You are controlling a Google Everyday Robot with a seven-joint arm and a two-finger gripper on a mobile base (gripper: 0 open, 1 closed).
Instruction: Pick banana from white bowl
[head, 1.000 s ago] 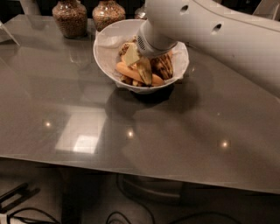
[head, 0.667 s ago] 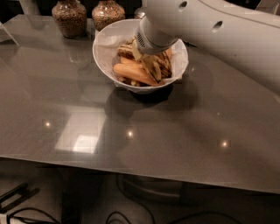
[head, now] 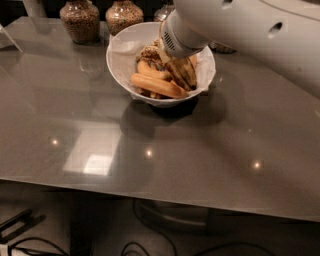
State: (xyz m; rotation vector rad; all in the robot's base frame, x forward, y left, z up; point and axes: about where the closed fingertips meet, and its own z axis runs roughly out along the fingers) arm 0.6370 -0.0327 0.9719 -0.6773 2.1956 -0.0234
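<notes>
The white bowl [head: 122,55] with crumpled paper lining stands on the grey table at the back centre. Two small orange bananas [head: 156,85] lie at its front, and brown-streaked ones [head: 184,73] lie to their right. My gripper [head: 166,59] reaches down into the bowl from the upper right and is mostly covered by the white wrist [head: 180,35]. The large yellow-green banana is hidden under the wrist and gripper.
Two jars of brown grains [head: 80,20] [head: 123,15] stand behind the bowl at the left. Another jar [head: 222,48] shows partly behind the arm. The table's front edge [head: 150,192] runs across the lower frame, with cables on the floor below.
The wrist has shifted slightly to the right over the bowl. The pale yellow gripper finger seen left of the wrist earlier is still partly in view, and the front orange banana shows more fully.
</notes>
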